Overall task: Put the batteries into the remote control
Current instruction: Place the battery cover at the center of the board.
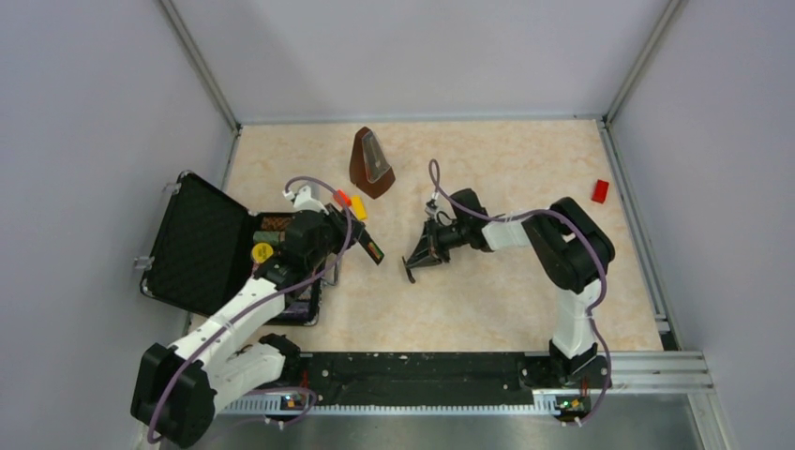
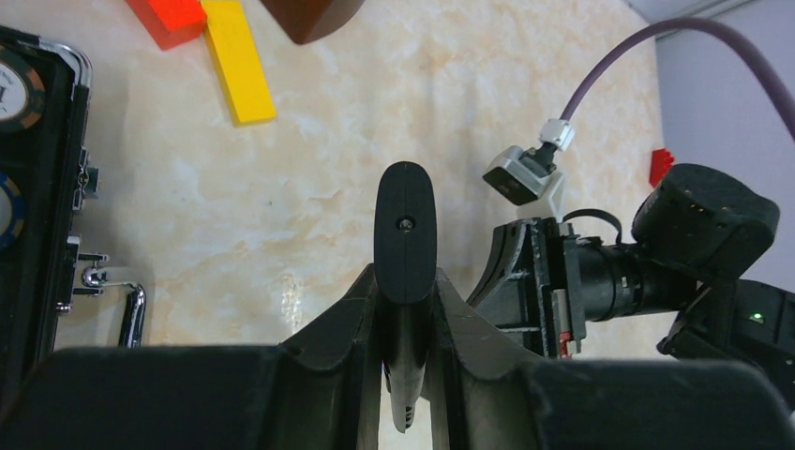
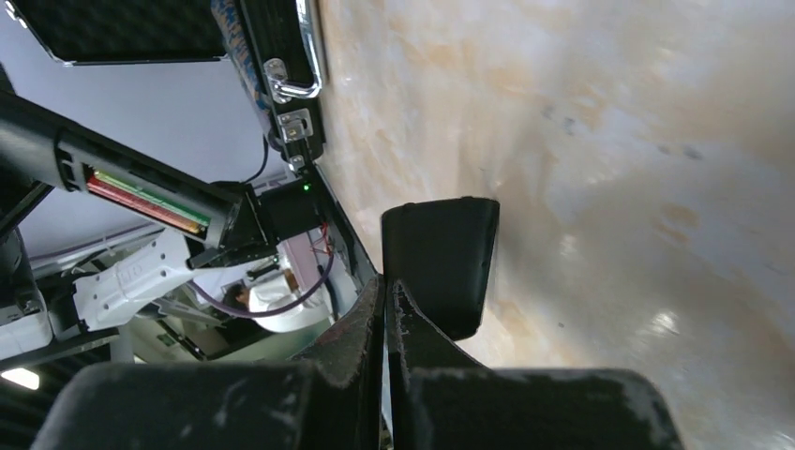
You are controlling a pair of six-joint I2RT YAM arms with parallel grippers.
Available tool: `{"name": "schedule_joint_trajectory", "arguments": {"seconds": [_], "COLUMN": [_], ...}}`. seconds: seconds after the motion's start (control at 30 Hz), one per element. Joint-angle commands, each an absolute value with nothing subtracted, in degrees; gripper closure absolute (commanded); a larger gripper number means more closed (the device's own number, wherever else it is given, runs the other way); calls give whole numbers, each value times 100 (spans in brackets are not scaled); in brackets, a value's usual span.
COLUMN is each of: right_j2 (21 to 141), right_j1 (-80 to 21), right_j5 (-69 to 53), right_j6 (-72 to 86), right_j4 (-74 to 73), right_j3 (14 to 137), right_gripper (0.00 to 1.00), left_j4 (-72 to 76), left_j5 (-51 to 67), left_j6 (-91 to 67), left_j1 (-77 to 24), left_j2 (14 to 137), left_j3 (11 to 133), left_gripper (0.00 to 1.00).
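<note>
My left gripper (image 1: 359,241) is shut on the remote control (image 1: 371,248), a slim black bar held above the table left of centre. In the left wrist view the remote (image 2: 405,225) stands end-on between the fingers (image 2: 337,319). The batteries (image 3: 142,198) show as green and red stripes lying in the remote's open back, which faces the right gripper. My right gripper (image 1: 413,264) hovers just right of the remote. Its jaws are pressed together (image 3: 386,291) on a thin black flat piece (image 3: 441,258), possibly the battery cover.
An open black case (image 1: 202,246) with round chips lies at the left. A brown metronome (image 1: 371,164) stands at the back. A red block (image 1: 342,198) and a yellow block (image 1: 358,208) lie beside the left gripper. Another red block (image 1: 600,190) lies at the far right.
</note>
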State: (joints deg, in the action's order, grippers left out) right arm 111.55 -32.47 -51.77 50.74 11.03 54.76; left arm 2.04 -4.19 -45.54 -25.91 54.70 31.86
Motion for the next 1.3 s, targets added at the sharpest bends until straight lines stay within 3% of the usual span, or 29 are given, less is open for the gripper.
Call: {"name": "schedule_joint_trajectory", "arguments": {"seconds": [0.0,0.5,0.6,0.7,0.97,1.27], "right_j2": [11270,10983,10689,10330,9790,10100], "right_j1": [-2996,-2742,-2806,-2898,-3746,-4468], "right_j5": [-5339,-5023,-4633,-4461,-3327,-1684], "right_j6": [4983,4145,3551,3243,1846,477], "right_j4": [1501,748,-27,-311,-1295,-2295], "right_j3": [5237,5212,5476,5512,5896,6360], "right_gripper": [100,99,76,67,65,65], "left_j4": [540,742,720,608,237,-430], "left_j5": [-115,-27,-31,-176,-495,-1211], "left_j6": [-4505,-4534,-4522,-4472,-4587,-4957], "left_j1": [-2583,-2634,-2637,-2634,-2624,-2606], "left_j2": [5711,6038,6007,5907,5602,5203], "left_j3": [3118,3136,3147,3185,3229,3322], "left_gripper": [100,100,100,100,100,100]}}
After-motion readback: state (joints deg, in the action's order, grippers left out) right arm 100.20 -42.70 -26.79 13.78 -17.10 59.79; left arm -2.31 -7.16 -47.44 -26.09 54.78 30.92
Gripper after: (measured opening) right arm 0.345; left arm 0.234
